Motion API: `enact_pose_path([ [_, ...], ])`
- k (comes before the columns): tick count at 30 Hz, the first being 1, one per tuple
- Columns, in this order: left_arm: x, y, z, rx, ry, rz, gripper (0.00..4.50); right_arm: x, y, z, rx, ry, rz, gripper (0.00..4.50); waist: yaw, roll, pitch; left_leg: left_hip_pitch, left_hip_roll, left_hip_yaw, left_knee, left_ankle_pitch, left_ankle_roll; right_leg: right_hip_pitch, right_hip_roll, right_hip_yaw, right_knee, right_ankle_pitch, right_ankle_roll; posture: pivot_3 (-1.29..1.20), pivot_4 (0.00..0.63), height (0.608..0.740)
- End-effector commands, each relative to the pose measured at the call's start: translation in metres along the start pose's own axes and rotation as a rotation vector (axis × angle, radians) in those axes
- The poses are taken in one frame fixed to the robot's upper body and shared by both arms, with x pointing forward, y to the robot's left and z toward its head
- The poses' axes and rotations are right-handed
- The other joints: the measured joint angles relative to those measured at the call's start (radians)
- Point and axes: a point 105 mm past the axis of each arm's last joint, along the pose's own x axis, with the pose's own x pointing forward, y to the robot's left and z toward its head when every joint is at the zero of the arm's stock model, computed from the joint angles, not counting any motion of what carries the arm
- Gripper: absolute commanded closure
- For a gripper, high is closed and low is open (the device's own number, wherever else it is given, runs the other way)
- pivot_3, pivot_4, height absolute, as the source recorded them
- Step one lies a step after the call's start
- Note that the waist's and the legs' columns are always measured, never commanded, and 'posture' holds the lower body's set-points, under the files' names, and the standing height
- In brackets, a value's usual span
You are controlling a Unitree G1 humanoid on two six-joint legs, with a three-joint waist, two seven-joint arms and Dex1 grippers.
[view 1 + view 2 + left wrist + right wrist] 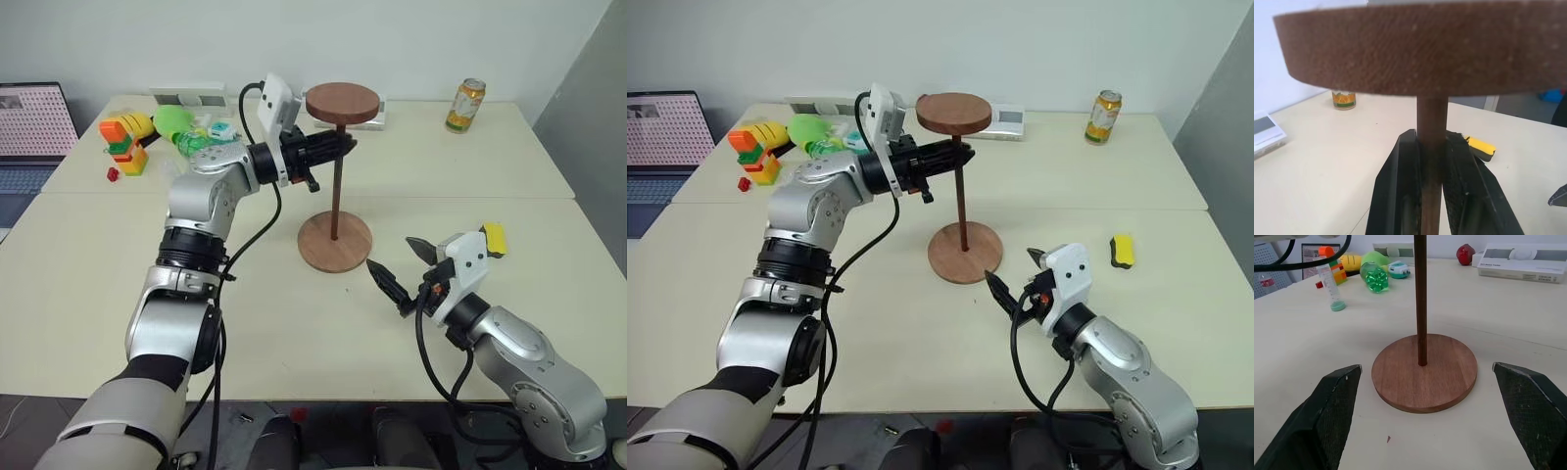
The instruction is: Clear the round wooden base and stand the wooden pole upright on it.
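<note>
1. The wooden pole (pixel 336 186) stands upright on the round wooden base (pixel 335 242), its lower end set at the middle of the disc, with the thick round disc fixed at its top end.
2. The round wooden base lies flat on the cream tabletop (pixel 147 294), near the middle, with nothing else on it but the pole.
3. The left gripper (pixel 345 146) reaches in level from the left and is clamped on the pole's shaft just below the top disc; in the left wrist view its two black fingers (pixel 1400 191) press against either side of the rod.
4. The right gripper (pixel 400 272) sits low over the tabletop, just to the right of the base and apart from it, its jaws spread wide and holding nothing.
5. A yellow sponge (pixel 1123 250) lies to the right of the right gripper.
6. A drink can (pixel 465 106) stands at the far right of the tabletop.
7. Colourful toy blocks (pixel 125 143) and a green plastic bottle (pixel 1374 275) sit at the far left.
</note>
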Motion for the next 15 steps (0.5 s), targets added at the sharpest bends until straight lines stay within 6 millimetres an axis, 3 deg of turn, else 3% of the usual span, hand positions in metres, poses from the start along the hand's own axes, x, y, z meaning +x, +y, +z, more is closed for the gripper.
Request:
enact_pose_path([
  [1,0.003,-0.004,0.004,0.01,-0.016,-0.014,4.2,-0.004,-0.001,0.011,-0.014,-0.043,-0.017,0.0,0.0,0.0,0.0,0.0,0.0,0.0,0.0,0.0,0.0,0.0,0.0,0.0,0.0,0.0,0.0,0.0,0.15,0.74],
  [9,0.0,-0.002,-0.003,0.015,0.0,-0.008,4.2,-0.005,0.0,0.012,-0.014,-0.044,-0.025,0.0,0.001,0.0,0.0,0.0,0.0,0.0,0.001,0.0,0.0,0.0,0.0,0.0,0.0,0.0,0.0,0.0,0.15,0.74],
  [15,-0.01,0.008,-0.022,0.001,0.035,0.038,4.2,-0.005,0.0,0.012,-0.015,-0.043,-0.031,0.0,0.0,0.0,-0.001,0.0,0.0,0.0,0.001,0.0,0.0,0.001,0.0,0.0,0.001,0.0,0.0,0.0,0.15,0.74],
])
